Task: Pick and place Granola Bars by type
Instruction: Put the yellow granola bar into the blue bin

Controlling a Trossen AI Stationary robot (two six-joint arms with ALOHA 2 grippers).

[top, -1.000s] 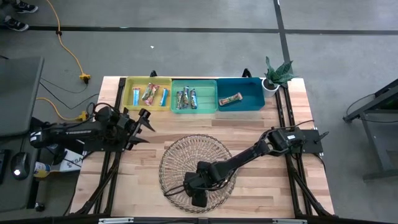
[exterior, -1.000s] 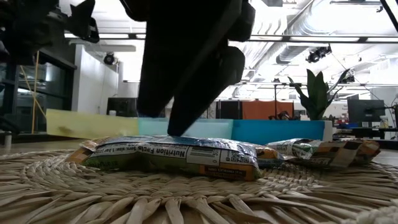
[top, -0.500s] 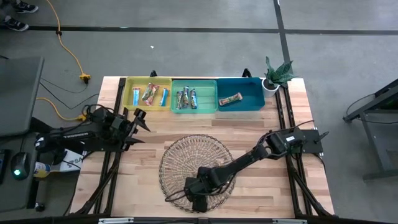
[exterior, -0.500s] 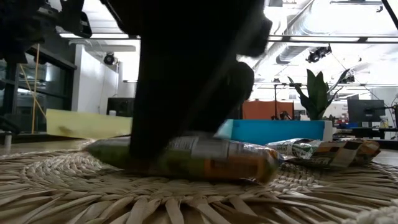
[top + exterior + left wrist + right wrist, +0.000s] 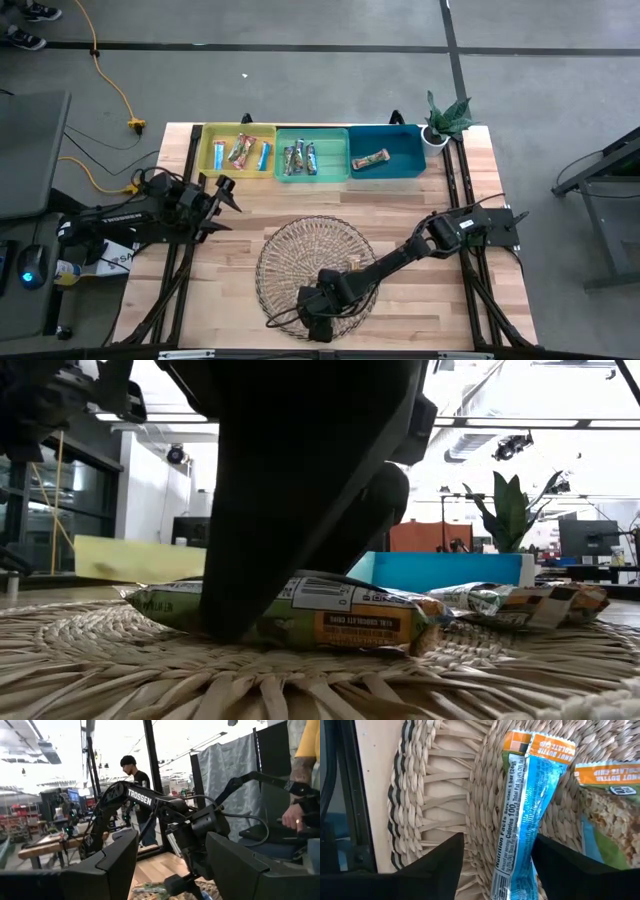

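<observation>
On the round wicker plate (image 5: 290, 250) lies a blue-and-green granola bar (image 5: 517, 830) with an orange end. My right gripper (image 5: 497, 870) points down over the plate's near part (image 5: 318, 305), open, one finger on either side of the bar (image 5: 340, 620). More granola bars (image 5: 520, 600) lie beside it on the plate, one of them orange and green (image 5: 610, 805). Others lie in the yellow bin (image 5: 238, 152), the green bin (image 5: 311, 155) and the teal bin (image 5: 387, 150). My left gripper (image 5: 228, 195) hangs open and raised at the table's left (image 5: 172, 865). My right gripper comes from above, slanting down, with its fingers standing across the bar near its middle. One finger (image 5: 555, 865) lies against the bar's long edge (image 5: 534, 845); the other stands apart from it. The bar rests on the plate, tipped up on one long side.
The three bins stand in a row along the table's far edge, with a small potted plant (image 5: 445, 118) at the far right corner. Bare wood shows between the bins and the plate. A person stands in the room beyond the table (image 5: 135, 775).
My right gripper has come down onto the plate over the blue-and-green bar. The bar, which lay flat with its printed side up, has been turned and now lies tipped on one long side.
</observation>
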